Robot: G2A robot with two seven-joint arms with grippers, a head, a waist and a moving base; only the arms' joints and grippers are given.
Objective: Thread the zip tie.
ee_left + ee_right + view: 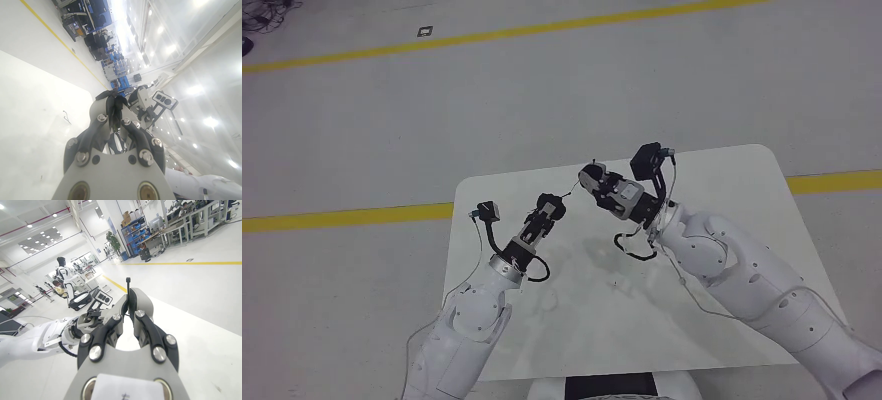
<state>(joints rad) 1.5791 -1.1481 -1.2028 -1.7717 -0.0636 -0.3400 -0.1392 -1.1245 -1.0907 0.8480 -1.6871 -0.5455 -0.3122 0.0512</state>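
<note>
Nearest the robot, both arms reach over the white table (722,330) and meet above its far half. The left gripper (550,208) has its black pads (110,106) pressed together. In the top view the thin dark zip tie (569,193) runs from its tip across the short gap to the right gripper (589,180), so it appears to pinch that end of the strap. The pinch itself is hard to make out in its own wrist view. The right gripper (129,298) is clamped on the zip tie (128,283) just below its head, which sticks up past the fingertips. The tie hangs in the air between the two grippers, above the table and not touching it. A small bent scrap (66,118) lies on the table near the left gripper. Beyond the table's far edge is pale floor crossed by a yellow line (342,217).
</note>
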